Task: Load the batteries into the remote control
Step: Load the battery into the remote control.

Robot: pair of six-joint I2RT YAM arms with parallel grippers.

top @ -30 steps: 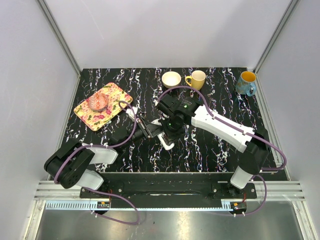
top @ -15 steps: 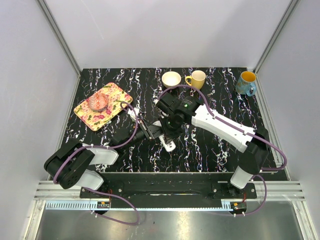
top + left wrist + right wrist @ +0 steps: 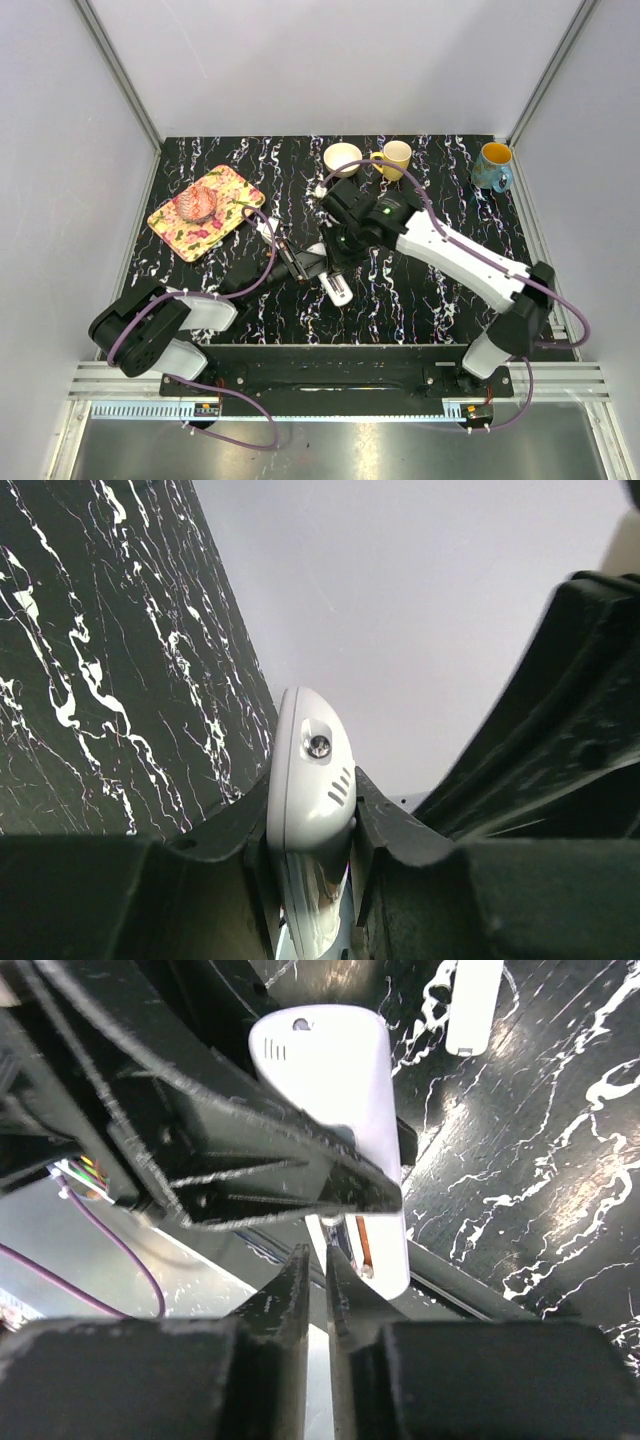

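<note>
Left pincer [image 3: 300, 265], from above: clenched on one end of the remote control [image 3: 335, 288], near the middle of the bench [image 3: 420, 300]. Right pincer [image 3: 335, 262] close beside it, over the handset. Along the far edge: cream bowl [image 3: 343, 158], yellow mug [image 3: 393, 158], blue mug [image 3: 492, 167]. Far left: floral tray [image 3: 180, 232] with something pink [image 3: 197, 203] on it.

Left wrist: both fingers [image 3: 250, 815] pressed against the sides of the remote control [image 3: 305, 765]. Rounded white end poking out past them, with a small round dark spot and four short slots.

Right wrist: right pincer [image 3: 318, 1260] nearly closed, only a thin slit between the tips, nothing seen in it. Tips close by the remote control [image 3: 330, 1070], an orange-brown strip showing on its near part. Small loose white piece [image 3: 472, 1005] lying on the bench beyond.
</note>
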